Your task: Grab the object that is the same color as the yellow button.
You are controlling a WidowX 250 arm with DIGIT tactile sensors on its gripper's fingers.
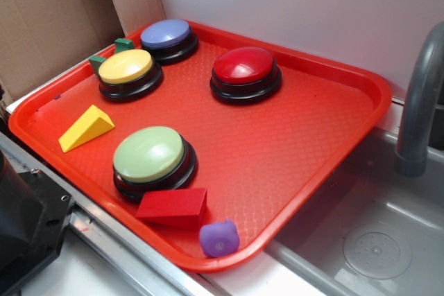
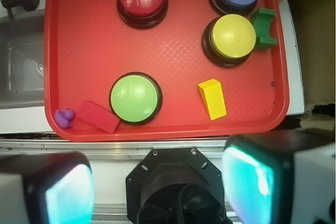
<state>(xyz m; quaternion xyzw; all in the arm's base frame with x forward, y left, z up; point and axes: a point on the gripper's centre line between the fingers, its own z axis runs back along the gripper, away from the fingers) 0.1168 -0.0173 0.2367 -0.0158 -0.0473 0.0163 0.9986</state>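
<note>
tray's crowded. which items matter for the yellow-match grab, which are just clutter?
Belongs to the job:
- yellow wedge block, the thing to grab
- yellow button, the colour reference
- gripper, jaws apart, holding nothing

Just lying about:
- green button
- red button
- blue button
- red block
- purple lump
- green arch block

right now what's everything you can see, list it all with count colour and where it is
tray: 1, red, beside the sink
yellow button: 1, yellow top on black base, tray's far left
blue button: 1, far corner, beyond the yellow one
red button: 1, far middle
green button: 1, pale green, near side
wedge block: 1, yellow, left, lying free
arch block: 1, dark green, beside the yellow button
rectangular block: 1, red, against the green button
purple lump: 1, near rim
sink: 1, grey, with faucet
pincer: 1, open, short of the tray, empty
</note>
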